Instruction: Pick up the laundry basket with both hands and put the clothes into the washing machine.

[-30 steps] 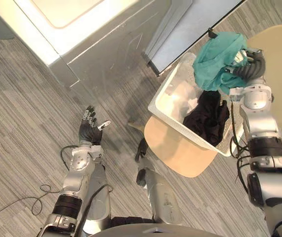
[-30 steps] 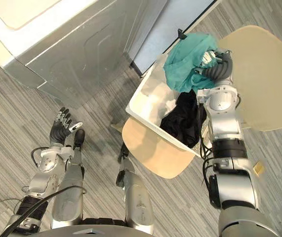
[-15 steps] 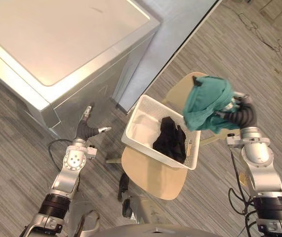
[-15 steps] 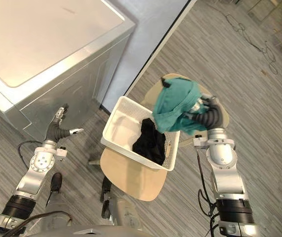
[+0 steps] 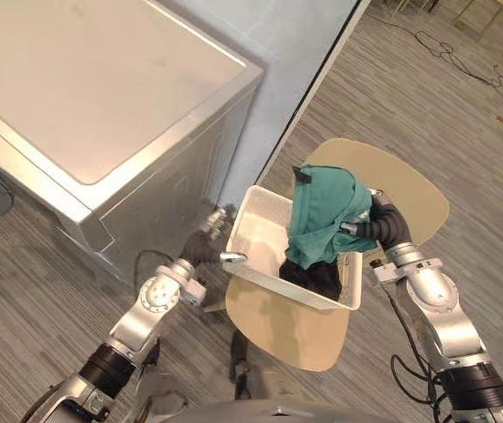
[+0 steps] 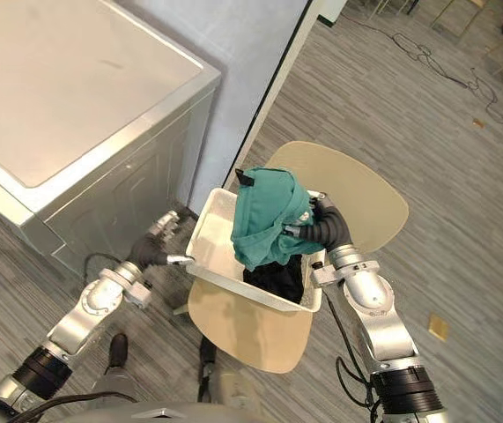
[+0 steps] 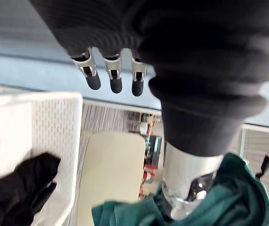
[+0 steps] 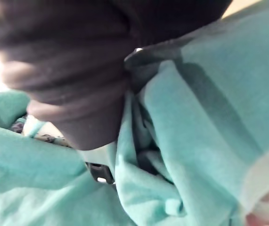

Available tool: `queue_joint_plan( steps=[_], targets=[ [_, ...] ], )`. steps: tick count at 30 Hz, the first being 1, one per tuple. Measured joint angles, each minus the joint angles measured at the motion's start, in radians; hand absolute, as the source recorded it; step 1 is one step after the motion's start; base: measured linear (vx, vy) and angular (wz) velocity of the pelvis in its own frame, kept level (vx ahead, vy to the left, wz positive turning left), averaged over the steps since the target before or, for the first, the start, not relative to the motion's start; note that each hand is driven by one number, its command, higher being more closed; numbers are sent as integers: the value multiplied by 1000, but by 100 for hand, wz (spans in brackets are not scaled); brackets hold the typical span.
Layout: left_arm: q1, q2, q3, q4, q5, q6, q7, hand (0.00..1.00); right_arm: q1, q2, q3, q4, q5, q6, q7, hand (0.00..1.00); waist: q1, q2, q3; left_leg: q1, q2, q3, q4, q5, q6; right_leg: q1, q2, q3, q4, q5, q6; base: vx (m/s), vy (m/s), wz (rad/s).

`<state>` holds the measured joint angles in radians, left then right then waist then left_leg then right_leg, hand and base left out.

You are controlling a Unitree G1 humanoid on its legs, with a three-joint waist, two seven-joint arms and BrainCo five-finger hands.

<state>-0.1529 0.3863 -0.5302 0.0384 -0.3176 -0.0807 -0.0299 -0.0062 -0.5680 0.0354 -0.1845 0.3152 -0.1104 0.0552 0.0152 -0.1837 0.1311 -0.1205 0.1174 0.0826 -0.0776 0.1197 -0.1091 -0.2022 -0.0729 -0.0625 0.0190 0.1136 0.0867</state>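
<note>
The washing machine (image 5: 101, 97) stands at far left, its flat top lid closed, against a pale wall panel (image 5: 277, 53). In the narrow strip of floor (image 5: 462, 115) between its front corner and the basket (image 5: 264, 229), the left hand (image 5: 205, 248) sits just beside the basket's near-left rim. Its fingers (image 7: 113, 77) are loosely extended and hold nothing, and the thumb points at the rim. The white perforated basket rests tilted on a tan chair seat (image 5: 286, 330), whose front edge juts out past the basket toward the robot. A black garment (image 5: 317, 278) lies in the basket's right half. Above it a teal garment (image 5: 321, 207) is bunched and raised clear of the rim, hanging from the right hand (image 5: 367, 222), whose fingers are clenched in the cloth over the basket's right side. The chair's tan backrest stands just behind the basket, and open floor extends to the right.
</note>
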Motion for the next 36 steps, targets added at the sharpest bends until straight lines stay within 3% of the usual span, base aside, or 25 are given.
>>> queue_joint_plan(
  steps=[2, 7, 15, 21, 27, 36],
  targets=[
    [-3, -3, -52, 0, -4, 2, -16, 0, 2, 2, 3, 0, -3, 6, -3, 100, -12, 26, -13, 7, 1, 9, 0, -1, 0, 1, 1, 18, -3, -1, 2, -4, 18, -12],
    [-62, -48, -150, 45, -4, 15, -21, 0, 59, 77, 42, 0, -9, 9, -19, 100, -41, 50, -24, 36, 2, 37, -3, -15, -8, 16, 1, 53, -15, 0, 8, -18, 14, -21],
    [-178, -156, -181, 137, -5, 27, 38, 0, 112, 216, 80, 0, -11, 28, -63, 100, -75, 78, -34, 37, 2, 88, 0, -16, -6, -9, 4, 113, -33, 27, 12, -7, 3, -20],
    [-180, -179, -175, 153, -9, 26, 71, 0, 127, 235, 75, -36, -13, 28, -88, 100, -101, 95, -31, 56, -1, 131, 0, -28, -7, -13, 8, 157, -40, 35, 15, 7, 5, -23],
    [-180, -185, -158, 155, 71, 26, 70, 0, 142, 247, 71, -79, -47, 25, -87, 100, -122, 121, -27, 68, -11, 193, 0, -43, -5, -39, 8, 216, -35, 45, 23, 21, 10, -28],
    [-235, -184, -191, 223, 84, 23, 13, 0, 127, 243, 86, -79, -43, 26, -88, 100, -141, 180, 1, 65, -21, 218, 30, -71, 0, -45, -1, 243, -35, 41, 27, 18, 6, -10]
  ],
)
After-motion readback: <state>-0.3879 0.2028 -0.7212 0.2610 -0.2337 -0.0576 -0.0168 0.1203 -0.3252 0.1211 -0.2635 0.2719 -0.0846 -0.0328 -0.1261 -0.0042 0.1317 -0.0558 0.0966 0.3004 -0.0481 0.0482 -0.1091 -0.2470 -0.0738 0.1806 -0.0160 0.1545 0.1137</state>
